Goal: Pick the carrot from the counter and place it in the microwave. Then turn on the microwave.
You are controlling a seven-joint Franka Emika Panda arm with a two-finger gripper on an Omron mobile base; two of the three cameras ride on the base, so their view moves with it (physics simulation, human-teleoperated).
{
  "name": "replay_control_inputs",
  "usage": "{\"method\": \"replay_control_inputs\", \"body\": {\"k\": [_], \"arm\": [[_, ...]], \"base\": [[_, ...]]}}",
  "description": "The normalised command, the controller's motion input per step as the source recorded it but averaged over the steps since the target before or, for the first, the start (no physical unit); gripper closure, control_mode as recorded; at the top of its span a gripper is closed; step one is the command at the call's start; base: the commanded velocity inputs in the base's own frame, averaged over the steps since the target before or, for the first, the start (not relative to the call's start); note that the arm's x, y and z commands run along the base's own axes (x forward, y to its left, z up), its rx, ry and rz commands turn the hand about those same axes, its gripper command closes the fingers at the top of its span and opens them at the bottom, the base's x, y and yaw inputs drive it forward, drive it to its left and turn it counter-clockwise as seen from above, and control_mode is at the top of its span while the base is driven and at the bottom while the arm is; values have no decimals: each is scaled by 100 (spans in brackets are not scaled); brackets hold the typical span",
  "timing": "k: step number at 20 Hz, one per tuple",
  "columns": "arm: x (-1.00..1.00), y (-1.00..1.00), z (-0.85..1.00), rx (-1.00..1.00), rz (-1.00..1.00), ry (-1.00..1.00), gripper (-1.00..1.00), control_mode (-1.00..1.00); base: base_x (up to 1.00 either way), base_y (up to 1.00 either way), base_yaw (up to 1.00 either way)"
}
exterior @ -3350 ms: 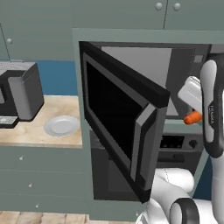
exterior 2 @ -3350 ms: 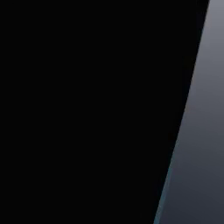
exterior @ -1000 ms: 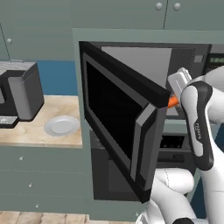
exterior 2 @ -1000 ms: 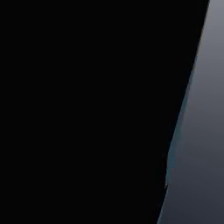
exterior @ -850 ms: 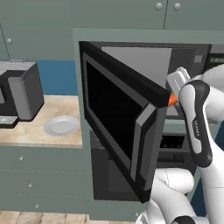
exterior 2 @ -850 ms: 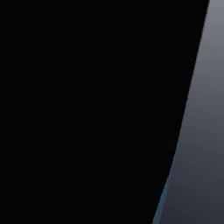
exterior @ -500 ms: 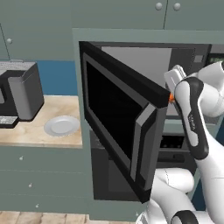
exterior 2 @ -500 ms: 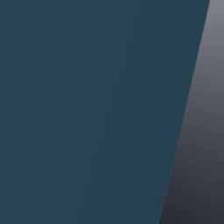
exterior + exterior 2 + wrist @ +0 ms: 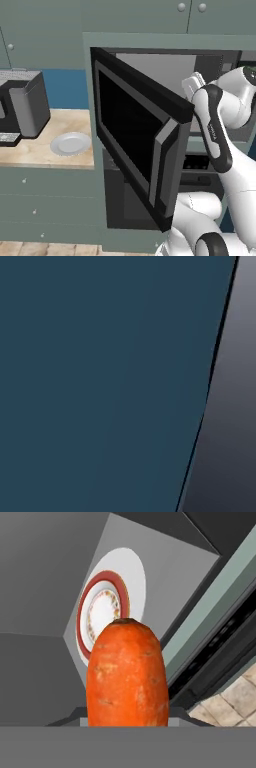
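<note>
The pincer is closed on the carrot [image 9: 127, 674], which stands in front of the hand camera: a thick orange root with a rough, spotted skin and a flat dark top. Behind it is the grey inside of the microwave [image 9: 165, 85], with a white round turntable [image 9: 131, 572] that carries a plate with a red rim [image 9: 102, 609]. In the left base view the white arm reaches into the opening behind the open door [image 9: 137, 140]. On the beige tabletop [image 9: 45, 150] to the left lies a grey plate [image 9: 71, 143] near a dark machine [image 9: 22, 107].
</note>
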Motion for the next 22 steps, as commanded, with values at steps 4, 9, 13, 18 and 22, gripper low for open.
{"method": "replay_control_inputs", "body": {"k": [4,9,13,18,22], "arm": [[14,2,-8,0,0,-1,100,-100],[14,2,-17,0,0,-2,100,-100],[13,3,-14,0,0,-4,100,-100],[21,3,-6,0,0,-2,100,-100],[28,5,-1,0,0,0,100,-100]], "base": [[0,0,0],[0,0,0],[0,0,0],[0,0,0],[0,0,0]]}}
